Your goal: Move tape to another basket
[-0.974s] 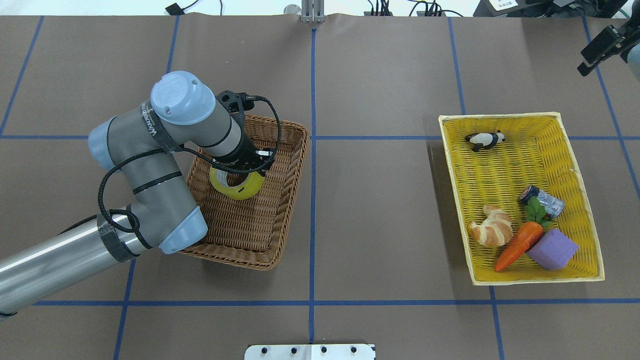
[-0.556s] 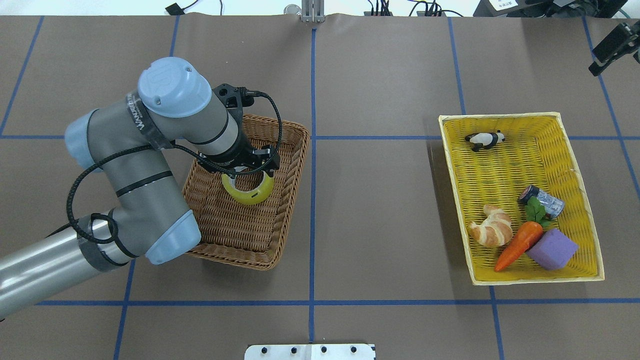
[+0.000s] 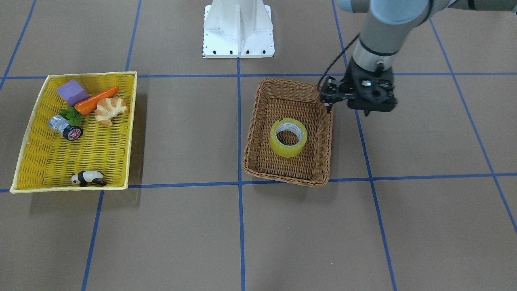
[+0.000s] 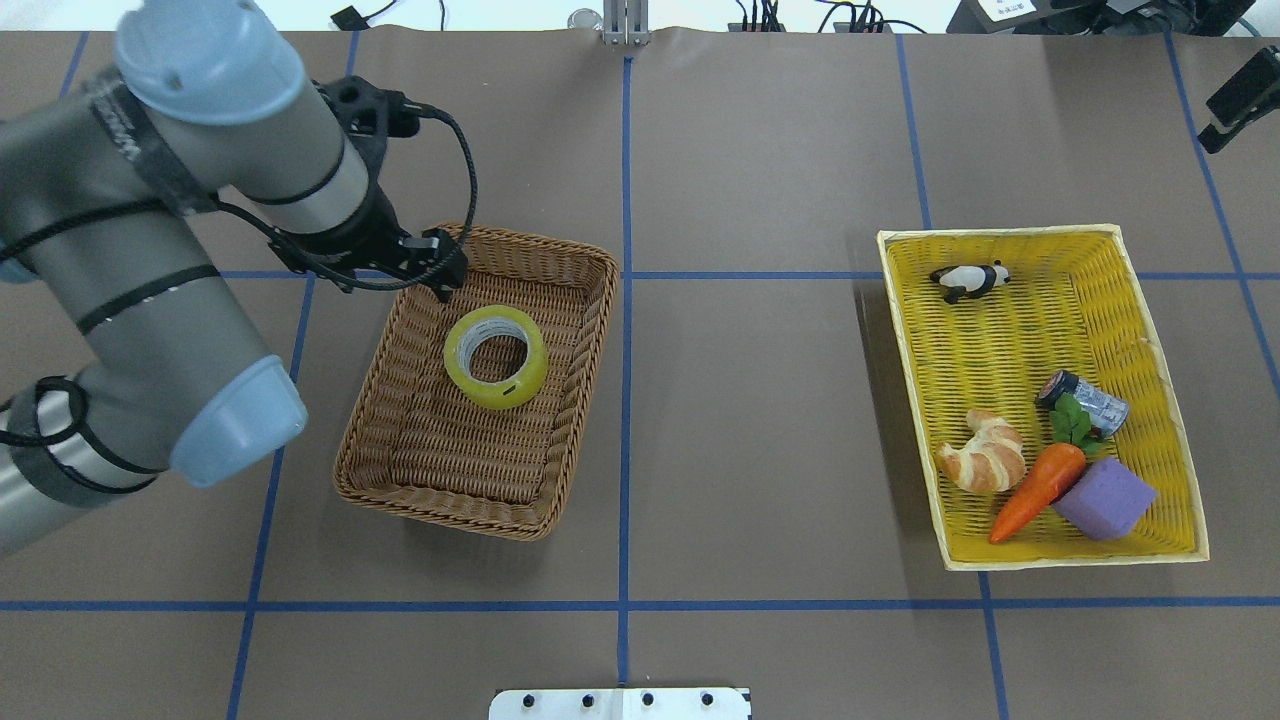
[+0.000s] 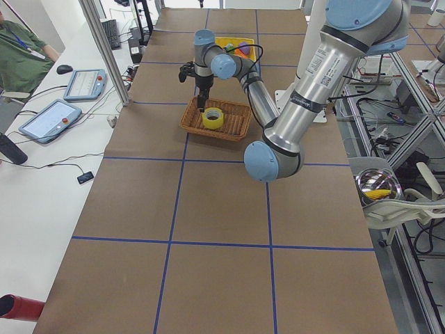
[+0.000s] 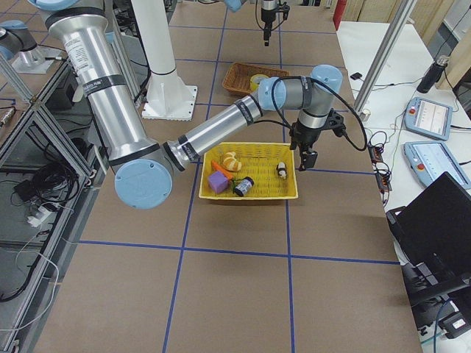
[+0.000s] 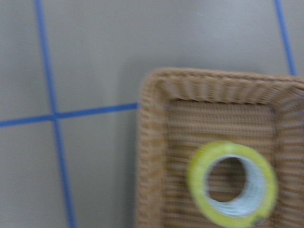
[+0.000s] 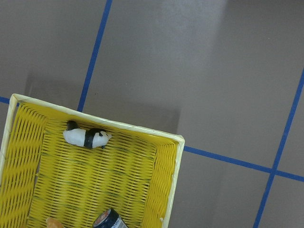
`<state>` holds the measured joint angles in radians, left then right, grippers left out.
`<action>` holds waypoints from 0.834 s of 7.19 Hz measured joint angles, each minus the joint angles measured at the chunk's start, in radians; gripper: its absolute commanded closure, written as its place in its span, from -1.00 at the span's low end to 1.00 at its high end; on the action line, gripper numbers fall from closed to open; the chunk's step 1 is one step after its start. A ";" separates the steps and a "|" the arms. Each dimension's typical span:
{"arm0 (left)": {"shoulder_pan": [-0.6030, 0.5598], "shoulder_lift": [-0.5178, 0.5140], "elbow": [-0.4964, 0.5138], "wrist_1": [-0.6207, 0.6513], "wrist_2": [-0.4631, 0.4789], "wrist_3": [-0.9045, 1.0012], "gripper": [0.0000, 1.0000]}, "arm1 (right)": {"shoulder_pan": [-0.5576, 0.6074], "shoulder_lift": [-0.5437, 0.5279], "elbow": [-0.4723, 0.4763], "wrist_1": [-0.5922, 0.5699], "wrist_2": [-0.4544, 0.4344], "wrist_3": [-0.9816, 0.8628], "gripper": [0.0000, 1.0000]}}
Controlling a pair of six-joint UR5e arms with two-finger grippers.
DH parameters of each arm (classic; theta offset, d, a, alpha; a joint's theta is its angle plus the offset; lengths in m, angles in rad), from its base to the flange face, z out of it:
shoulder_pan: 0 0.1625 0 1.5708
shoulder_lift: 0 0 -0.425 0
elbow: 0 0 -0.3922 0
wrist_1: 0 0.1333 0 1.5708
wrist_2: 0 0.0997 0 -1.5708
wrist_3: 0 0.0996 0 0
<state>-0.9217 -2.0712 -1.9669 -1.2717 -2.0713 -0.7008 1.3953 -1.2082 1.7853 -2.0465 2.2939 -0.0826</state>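
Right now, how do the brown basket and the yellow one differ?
The brown wicker basket is deep with rounded corners; the yellow tray is shallower, larger and square-cornered. The brown wicker basket holds only the tape; the yellow tray holds several items, including a toy panda and a carrot. Both are woven, rectangular and sit on the table.

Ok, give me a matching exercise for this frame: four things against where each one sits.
1 tape
2 panda
3 carrot
4 left claw

A next to the purple block
B raised beside the brown basket, empty
C flat inside the brown basket
D alone at one end of the yellow tray

Pairs: 1-C, 2-D, 3-A, 4-B
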 measured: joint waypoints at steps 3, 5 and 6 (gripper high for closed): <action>-0.327 0.223 0.053 -0.007 -0.169 0.351 -0.97 | 0.040 -0.095 -0.012 0.045 0.059 -0.027 -1.00; -0.496 0.328 0.224 -0.140 -0.276 0.467 -0.97 | 0.058 -0.176 -0.038 0.162 0.063 -0.028 -1.00; -0.545 0.379 0.308 -0.239 -0.290 0.581 -0.97 | 0.079 -0.203 -0.066 0.215 0.063 -0.031 -1.00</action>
<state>-1.4662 -1.6917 -1.6589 -1.5104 -2.3610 -0.1202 1.4748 -1.4115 1.7195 -1.8316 2.3566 -0.1137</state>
